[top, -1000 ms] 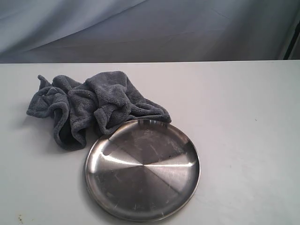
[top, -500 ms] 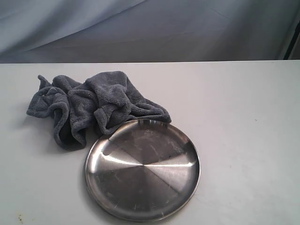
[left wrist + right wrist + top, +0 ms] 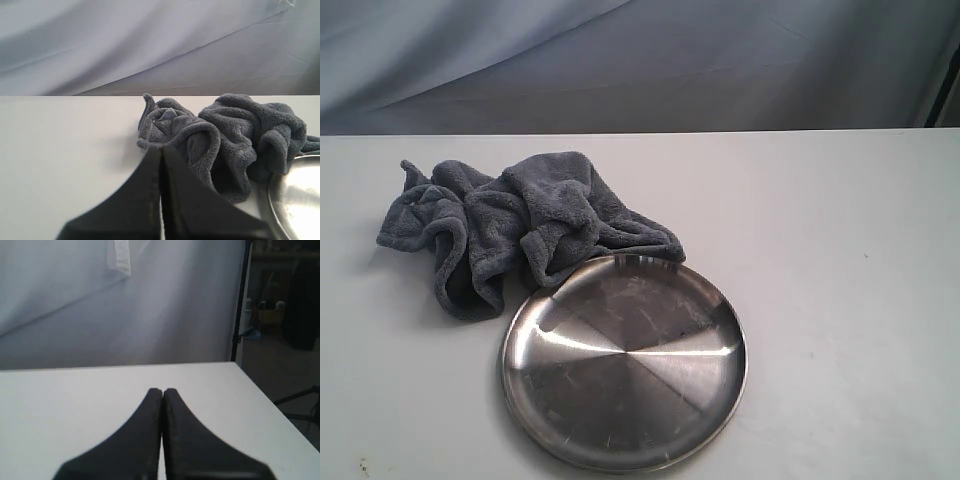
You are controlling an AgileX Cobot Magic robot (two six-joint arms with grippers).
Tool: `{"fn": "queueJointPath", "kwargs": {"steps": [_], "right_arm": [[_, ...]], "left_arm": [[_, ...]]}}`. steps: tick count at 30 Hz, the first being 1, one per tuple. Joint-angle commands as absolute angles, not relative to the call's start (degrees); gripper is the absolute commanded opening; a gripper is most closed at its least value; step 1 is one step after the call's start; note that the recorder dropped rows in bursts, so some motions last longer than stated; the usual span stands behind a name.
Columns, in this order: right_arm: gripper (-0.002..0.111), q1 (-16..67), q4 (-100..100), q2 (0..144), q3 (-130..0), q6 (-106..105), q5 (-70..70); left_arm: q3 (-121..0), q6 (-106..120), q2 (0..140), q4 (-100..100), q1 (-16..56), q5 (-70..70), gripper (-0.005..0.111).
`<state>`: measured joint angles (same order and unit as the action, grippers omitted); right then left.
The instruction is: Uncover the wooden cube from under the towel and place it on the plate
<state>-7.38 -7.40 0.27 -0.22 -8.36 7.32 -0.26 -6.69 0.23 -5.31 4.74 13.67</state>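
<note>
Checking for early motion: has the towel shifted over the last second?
No. The towel still meets the plate at the same spot on its rim.

The towel (image 3: 525, 225) is a soft, fluffy dark grey-blue fleece cloth, the plate (image 3: 625, 362) is shiny, faintly scratched metal with mirror-like glare, the table (image 3: 840, 260) is a smooth matt white surface, and the backdrop (image 3: 640, 60) is creased grey fabric.

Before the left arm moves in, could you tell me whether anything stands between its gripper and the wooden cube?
Yes: the bunched towel lies ahead of the shut left gripper, and no cube shows anywhere; presumably the cloth covers it.
</note>
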Motion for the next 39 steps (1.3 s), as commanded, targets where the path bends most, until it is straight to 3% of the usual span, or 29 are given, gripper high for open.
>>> {"fn": "queueJointPath", "kwargs": {"steps": [1, 15, 19, 26, 33, 39], "right_arm": [[0.0, -7.67, -16.42, 0.0, 0.0, -4.77, 0.49], [0.0, -7.67, -28.22, 0.0, -1.13, 2.28, -15.19], [0.0, -7.67, -19.33, 1.92, -12.48, 1.72, -9.99], [0.0, -7.67, -5.02, 24.2, -35.91, 1.3, 10.41], [0.0, -0.02, -5.16, 46.54, -58.28, -6.04, 33.79], [0.0, 5.11, -5.16, 58.28, -69.04, -7.27, 42.48]], "left_arm": [[0.0, -6.89, 0.0, -5.03, 4.56, 13.31, 0.0], [0.0, -6.89, 0.0, -5.03, 4.56, 13.31, 0.0], [0.0, -6.89, 0.0, -5.03, 4.56, 13.31, 0.0], [0.0, -6.89, 0.0, -5.03, 4.56, 13.31, 0.0], [0.0, -6.79, 0.0, -5.03, 4.56, 13.31, 0.0], [0.0, -6.98, 0.0, -5.03, 4.56, 13.31, 0.0]]}}
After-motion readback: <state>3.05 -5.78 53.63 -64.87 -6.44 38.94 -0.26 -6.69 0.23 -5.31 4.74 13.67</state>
